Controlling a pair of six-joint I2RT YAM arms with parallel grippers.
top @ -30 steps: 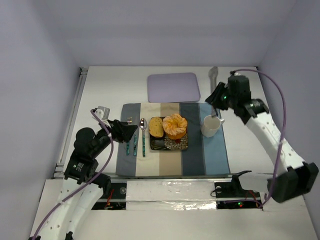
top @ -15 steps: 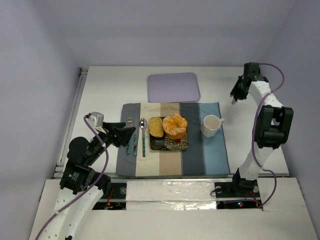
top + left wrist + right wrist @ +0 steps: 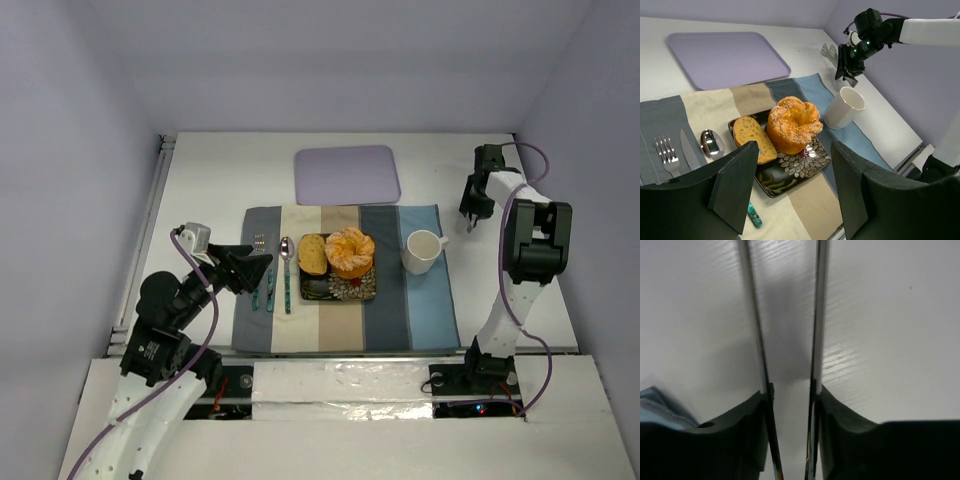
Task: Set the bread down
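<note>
Top overhead; left wrist low, shares plate (image 3: pixel 340 289); right wrist near tabletop (image 3: pixel 880 315).

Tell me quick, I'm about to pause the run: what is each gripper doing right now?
Left gripper: open, holding nothing.
Right gripper: closed on what look like metal tongs, with nothing between their blades.

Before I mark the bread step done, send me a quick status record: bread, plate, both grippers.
bread: lying on the plate, close beside the orange
plate: dark, floral, on the striped placemat, between spoon and mug
left gripper: open, empty, over the cutlery, facing the plate
right gripper: closed on thin metal tongs, beyond the mug, off the placemat
status: bread looks placed; neither gripper touches it
</note>
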